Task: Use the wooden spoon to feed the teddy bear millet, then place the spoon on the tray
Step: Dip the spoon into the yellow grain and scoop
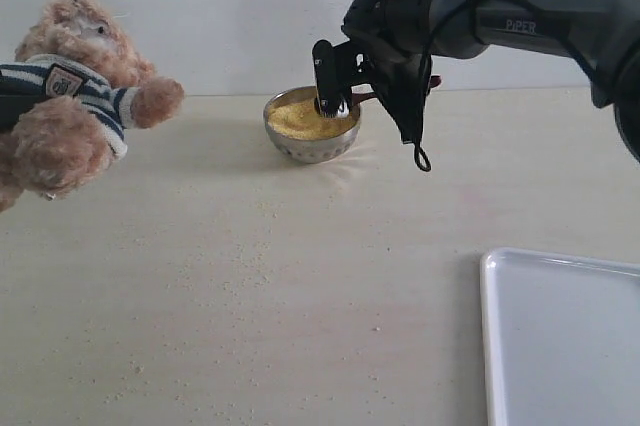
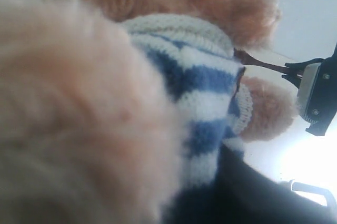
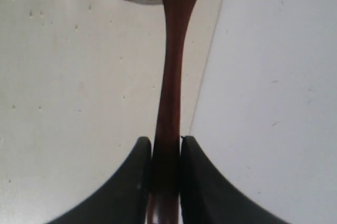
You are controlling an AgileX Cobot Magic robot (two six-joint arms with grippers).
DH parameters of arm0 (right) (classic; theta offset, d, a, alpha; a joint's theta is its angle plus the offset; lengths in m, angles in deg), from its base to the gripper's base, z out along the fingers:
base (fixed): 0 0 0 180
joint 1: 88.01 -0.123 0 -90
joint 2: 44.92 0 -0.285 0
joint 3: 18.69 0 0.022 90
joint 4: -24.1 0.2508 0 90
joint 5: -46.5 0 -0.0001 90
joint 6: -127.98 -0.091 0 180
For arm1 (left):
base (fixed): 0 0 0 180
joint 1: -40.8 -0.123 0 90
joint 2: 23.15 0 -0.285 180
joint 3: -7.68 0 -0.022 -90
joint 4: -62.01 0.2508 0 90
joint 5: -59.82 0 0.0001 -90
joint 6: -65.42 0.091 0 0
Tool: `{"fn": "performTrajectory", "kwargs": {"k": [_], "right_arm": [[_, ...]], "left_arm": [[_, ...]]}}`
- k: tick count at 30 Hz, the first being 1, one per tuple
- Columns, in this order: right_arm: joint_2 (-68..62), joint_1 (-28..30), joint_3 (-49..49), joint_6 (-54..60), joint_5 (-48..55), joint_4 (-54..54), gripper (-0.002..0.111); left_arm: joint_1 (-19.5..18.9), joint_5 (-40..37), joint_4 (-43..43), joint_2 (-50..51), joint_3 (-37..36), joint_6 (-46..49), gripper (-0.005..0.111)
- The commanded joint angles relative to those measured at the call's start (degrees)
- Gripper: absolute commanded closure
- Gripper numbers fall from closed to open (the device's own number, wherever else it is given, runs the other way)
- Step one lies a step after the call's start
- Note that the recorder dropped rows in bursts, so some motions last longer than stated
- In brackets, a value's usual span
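The scooping step is in hand: the right claw (image 3: 166,156) is clenched on the long thin handle of the slim, glossy, dark reddish-brown wooden spoon (image 3: 171,66), and in the exterior view it hangs over the small round shiny metal bowl (image 1: 310,152) at about 12 o'clock, with the spoon's working end down in the bowl. That bowl is filled nearly to the rim with fine yellow millet (image 1: 298,118); whether the spoon has taken up a load cannot be told, since the claw hides its tip. Stray grains (image 1: 250,268) speckle the pale worktop (image 1: 330,276) toward 7 o'clock. The fluffy light-brown teddy bear in a navy-and-white striped shirt (image 1: 75,86) is up off the worktop at 9 o'clock, tilted, with the left claw (image 1: 12,98) apparently grasping its body, though plush fills much of the left wrist view and hides one of the fingers. The next move looks to call for lifting the spoon level so that no millet spills, then carrying it toward 9 o'clock to the bear's muzzle. The flat white rectangular tray (image 1: 560,346) waits at 4 o'clock, its visible part bare, for the spoon afterwards.
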Motion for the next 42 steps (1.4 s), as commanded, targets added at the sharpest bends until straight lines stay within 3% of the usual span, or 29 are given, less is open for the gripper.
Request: {"fn": "performTrajectory", "kwargs": {"k": [1,26,30,42], "right_arm": [[0.7,0.2,0.3,0.0,-4.2,1.7,0.108],[-2.0,0.2,0.3,-0.6,-3.6,-1.5,0.108],[-2.0,0.2,0.3,9.8,-1.2,10.1,0.108],[-1.9,0.2,0.3,-6.2,-2.6,4.0,0.108]], "left_arm": [[-0.2,-0.4,-0.6,-0.4,-0.1,0.2,0.102],[-0.2,0.0,-0.4,-0.4,-0.1,0.2,0.102],[-0.2,0.1,-0.4,-0.4,-0.1,0.2,0.102],[-0.2,0.1,-0.4,-0.4,-0.1,0.2,0.102]]}}
